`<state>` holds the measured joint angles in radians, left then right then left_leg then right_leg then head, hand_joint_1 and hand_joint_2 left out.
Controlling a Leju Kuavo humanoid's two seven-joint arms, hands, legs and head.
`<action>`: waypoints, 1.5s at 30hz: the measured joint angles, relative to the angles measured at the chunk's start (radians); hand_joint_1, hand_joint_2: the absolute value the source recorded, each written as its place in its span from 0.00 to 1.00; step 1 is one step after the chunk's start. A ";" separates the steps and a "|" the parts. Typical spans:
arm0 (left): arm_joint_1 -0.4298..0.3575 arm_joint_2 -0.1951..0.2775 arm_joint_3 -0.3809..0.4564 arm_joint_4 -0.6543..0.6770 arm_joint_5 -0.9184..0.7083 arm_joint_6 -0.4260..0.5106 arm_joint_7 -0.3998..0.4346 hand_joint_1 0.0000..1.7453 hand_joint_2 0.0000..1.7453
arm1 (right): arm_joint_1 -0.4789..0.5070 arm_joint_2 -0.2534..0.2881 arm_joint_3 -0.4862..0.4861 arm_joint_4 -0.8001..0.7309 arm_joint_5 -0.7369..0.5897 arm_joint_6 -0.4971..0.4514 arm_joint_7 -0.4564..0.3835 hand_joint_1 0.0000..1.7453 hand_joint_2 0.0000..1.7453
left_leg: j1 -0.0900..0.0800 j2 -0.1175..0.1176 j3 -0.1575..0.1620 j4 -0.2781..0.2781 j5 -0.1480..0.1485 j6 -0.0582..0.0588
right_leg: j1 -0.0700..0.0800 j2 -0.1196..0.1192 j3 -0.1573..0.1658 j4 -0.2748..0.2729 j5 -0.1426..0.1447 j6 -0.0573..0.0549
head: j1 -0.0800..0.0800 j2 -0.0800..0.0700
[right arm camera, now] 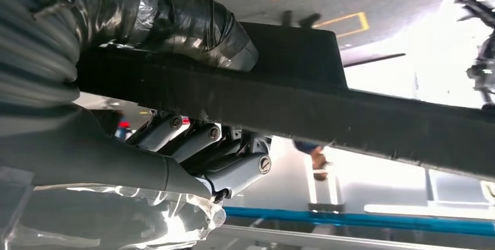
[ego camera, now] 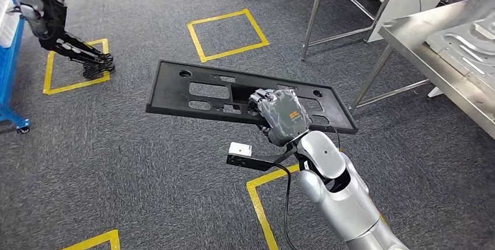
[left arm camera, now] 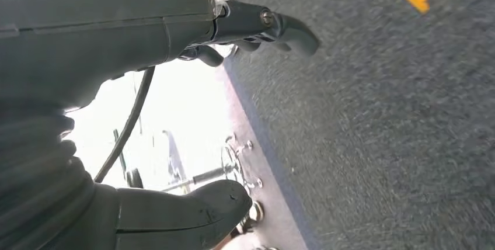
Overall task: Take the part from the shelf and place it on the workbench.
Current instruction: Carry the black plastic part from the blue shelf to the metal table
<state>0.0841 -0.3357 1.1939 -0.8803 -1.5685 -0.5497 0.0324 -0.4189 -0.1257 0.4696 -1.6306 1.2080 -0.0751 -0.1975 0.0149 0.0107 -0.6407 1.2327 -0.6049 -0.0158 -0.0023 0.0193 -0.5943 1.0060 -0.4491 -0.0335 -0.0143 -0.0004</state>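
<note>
Where the head view looks down: right robot hand (ego camera: 280,115) grips black part (ego camera: 192,92), carried flat above grey carpet; steel desk (ego camera: 408,34) stands to the right. Left wrist view: left robot hand (left arm camera: 175,34), fingers spread, empty. Right wrist view: fingers (right arm camera: 233,168) clamp the part's edge (right arm camera: 350,115).

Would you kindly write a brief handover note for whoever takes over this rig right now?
Right robot hand: grips the black part at its near edge, carrying it flat above the carpet.
Left robot hand: holds nothing, fingers apart, hanging over the floor.
Workbench: steel, ahead on the right.
Done: part is off the shelf and in hand.
Left: bring the part to the workbench, set it down, let go.
</note>
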 joint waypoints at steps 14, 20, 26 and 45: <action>-0.023 0.043 -0.009 0.069 0.000 0.080 0.044 0.00 1.00 | 0.065 -0.074 -0.095 -0.047 -0.040 -0.032 -0.009 0.96 1.00 | 0.005 -0.017 0.074 -0.219 0.141 0.047 | -0.003 0.014 -0.084 0.150 -0.078 0.051 | 0.002 0.000; -0.030 0.051 -0.009 0.095 0.000 0.087 0.045 0.00 1.00 | 0.081 -0.085 -0.103 -0.050 -0.045 -0.033 -0.013 0.96 1.00 | 0.003 0.068 0.084 -0.218 0.129 0.043 | -0.014 -0.046 -0.085 0.154 -0.040 0.062 | 0.002 0.000; -0.051 0.059 0.015 0.112 0.000 0.099 0.061 0.00 1.00 | 0.075 -0.094 -0.116 -0.052 -0.070 -0.033 -0.050 0.96 1.00 | -0.003 0.112 0.102 -0.217 0.110 0.008 | 0.002 -0.063 -0.011 0.007 0.001 0.032 | 0.002 0.000; -0.017 0.006 0.017 0.012 0.000 0.046 0.033 0.00 1.00 | 0.026 -0.039 -0.076 -0.044 -0.038 0.002 0.007 0.96 1.00 | 0.005 -0.012 0.070 -0.219 0.145 0.049 | -0.006 0.005 -0.083 0.151 -0.079 0.062 | 0.002 0.000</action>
<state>0.0671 -0.3297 1.2114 -0.8683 -1.5688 -0.5035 0.0650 -0.3930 -0.1648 0.3931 -1.6746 1.1703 -0.0731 -0.1907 0.0202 -0.0012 -0.5707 1.0137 -0.4603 0.0330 -0.0087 0.0242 -0.6776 1.1574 -0.5283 0.0281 -0.0118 -0.0003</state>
